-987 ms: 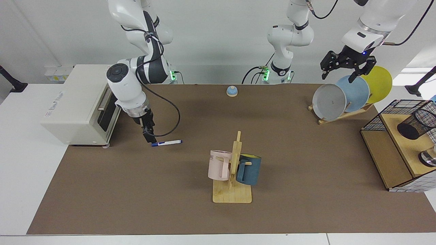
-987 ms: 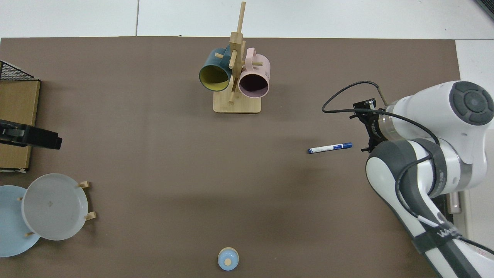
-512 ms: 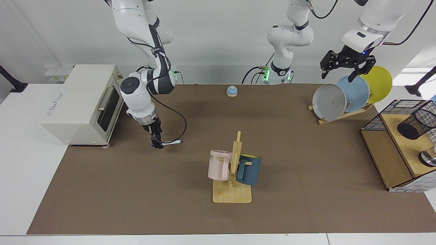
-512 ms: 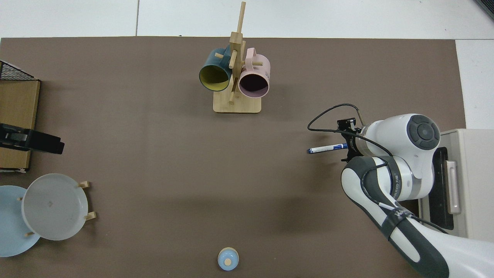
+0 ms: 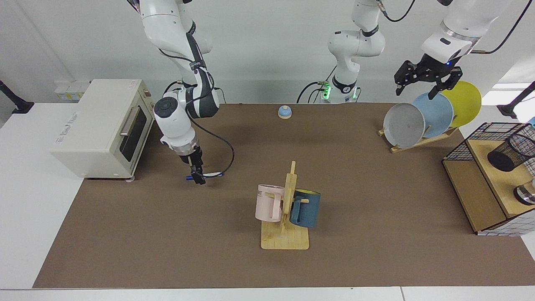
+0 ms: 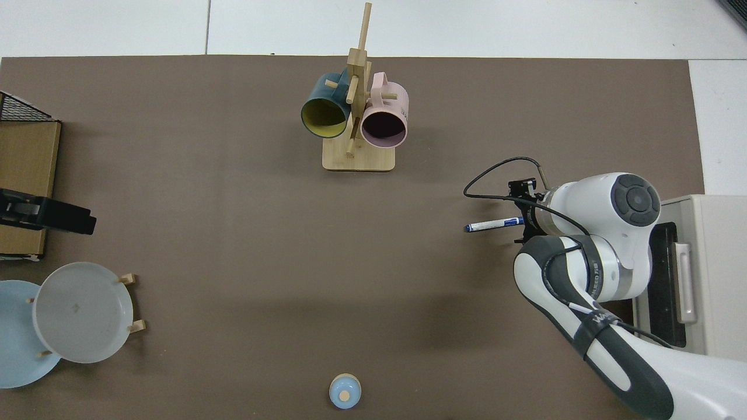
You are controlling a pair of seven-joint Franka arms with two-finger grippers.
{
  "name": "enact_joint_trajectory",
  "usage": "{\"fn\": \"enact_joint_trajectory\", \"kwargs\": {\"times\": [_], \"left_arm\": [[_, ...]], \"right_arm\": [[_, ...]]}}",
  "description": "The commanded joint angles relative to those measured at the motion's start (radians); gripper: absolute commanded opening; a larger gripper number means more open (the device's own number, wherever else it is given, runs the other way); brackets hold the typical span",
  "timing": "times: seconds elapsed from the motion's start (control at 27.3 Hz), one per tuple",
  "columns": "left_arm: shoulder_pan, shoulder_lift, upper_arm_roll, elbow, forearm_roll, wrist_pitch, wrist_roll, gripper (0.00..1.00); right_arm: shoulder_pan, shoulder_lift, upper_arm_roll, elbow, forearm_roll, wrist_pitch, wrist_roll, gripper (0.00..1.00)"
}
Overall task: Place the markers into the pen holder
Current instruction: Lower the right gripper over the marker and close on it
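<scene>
nearest us the wooden mug rack [image 5: 285, 234] with its pink mug [image 5: 267, 202] and blue mug [image 5: 306, 207] stands between start and goal; a low carry could clip it. behind it, our right gripper [image 5: 198, 177] is down at the marker [image 5: 212, 174], which lies flat on the brown mat [image 5: 167, 251]. we cannot tell whether its fingers have closed on the barrel. gripped near the blue end, it may pivot or slip. the pen holder [image 5: 510, 152] sits tilted, well apart at the far side. our left gripper [image 5: 423, 85] waits above the plates [image 5: 422, 117], fingers apart.
</scene>
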Motion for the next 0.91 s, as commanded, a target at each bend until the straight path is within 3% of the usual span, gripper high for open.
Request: {"fn": "enact_joint_trajectory", "kwargs": {"times": [0.0,0.88], "left_arm": [[0.004,-0.028,-0.002,-0.032,-0.008,-0.001,-0.009,1.00],[0.015,-0.031,0.000,-0.040,-0.007,-0.003,-0.007,1.00]], "right_arm": [[0.001,0.019,0.001,-0.004,0.019,0.051,0.018,0.97],[-0.003,0.040,-0.002,0.000,0.017,0.081,-0.026,0.84]]}}
